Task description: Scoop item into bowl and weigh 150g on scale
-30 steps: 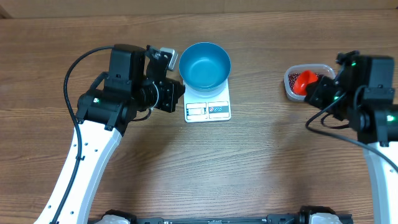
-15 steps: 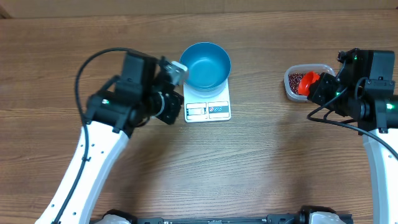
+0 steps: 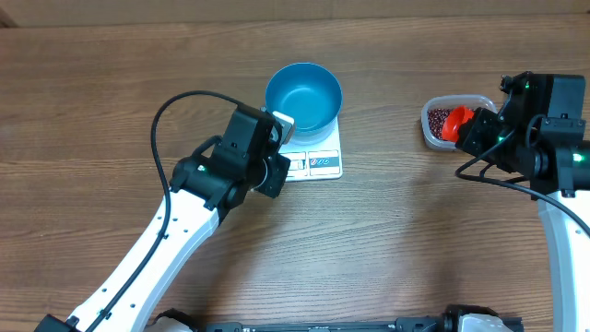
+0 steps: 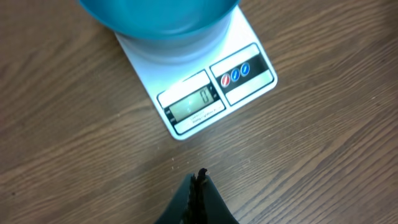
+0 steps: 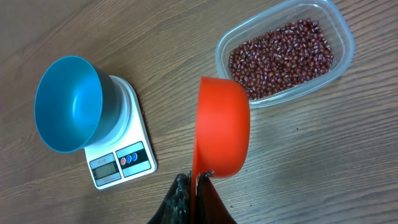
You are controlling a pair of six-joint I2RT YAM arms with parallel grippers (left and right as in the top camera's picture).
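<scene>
1. Blue bowl (image 3: pixel 303 96): one.
2. White scale (image 3: pixel 313 163): one. Its panel carries one display (image 4: pixel 191 104) and three round marks (image 4: pixel 235 75), one red and two blue.
3. Clear tub (image 5: pixel 345 37): one.
4. Beans (image 5: pixel 280 59): too many to count singly; noted as one heap of dark red-brown beans.
5. Orange scoop (image 5: pixel 221 127): one.
6. Robot arms: two, the left arm (image 3: pixel 166 240) and the right arm (image 3: pixel 562 231).
7. Claws: two, one to each arm, the left claw (image 4: pixel 197 186) and the right claw (image 5: pixel 189 186).
8. Wooden counter (image 3: pixel 387 240): one.
</scene>
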